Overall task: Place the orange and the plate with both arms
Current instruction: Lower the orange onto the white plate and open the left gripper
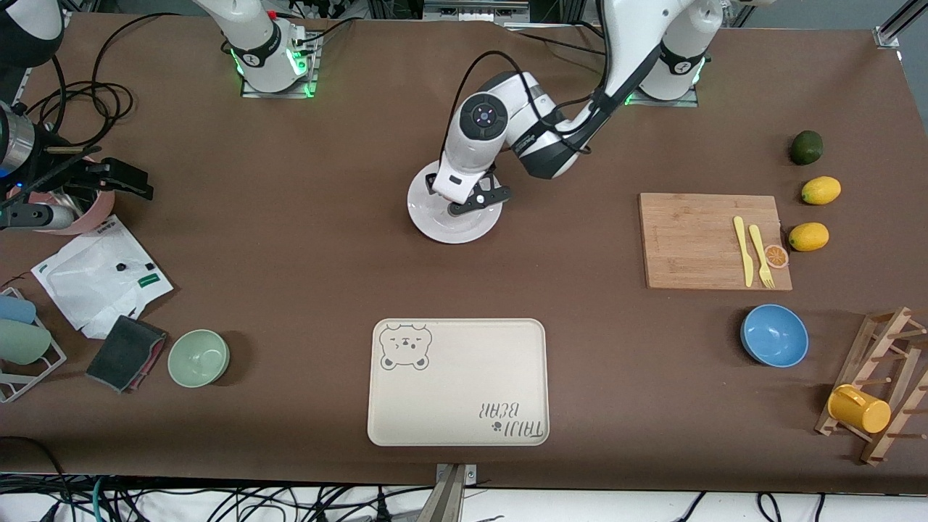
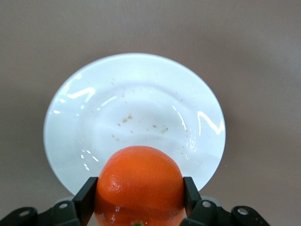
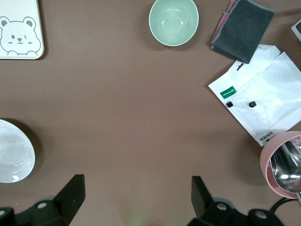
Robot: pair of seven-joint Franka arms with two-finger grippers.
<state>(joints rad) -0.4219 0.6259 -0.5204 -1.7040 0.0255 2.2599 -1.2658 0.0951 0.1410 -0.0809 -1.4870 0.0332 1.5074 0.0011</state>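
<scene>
The left pincer [image 2: 139, 200] pinches the orange [image 2: 139, 184] between its two black fingers [image 2: 86, 197], hanging over the plate [image 2: 136, 108], whose glossy white face carries a few brown specks. The plate rests on the brown surface [image 1: 304, 239], farther from the front camera than the beige tray [image 1: 458, 382], which bears a bear drawing and some upside-down lettering. The right pincer [image 3: 136, 197] waits spread wide over the surface at the right arm's end, near a white packet [image 3: 263, 106] with a green label whose writing is too small to read.
</scene>
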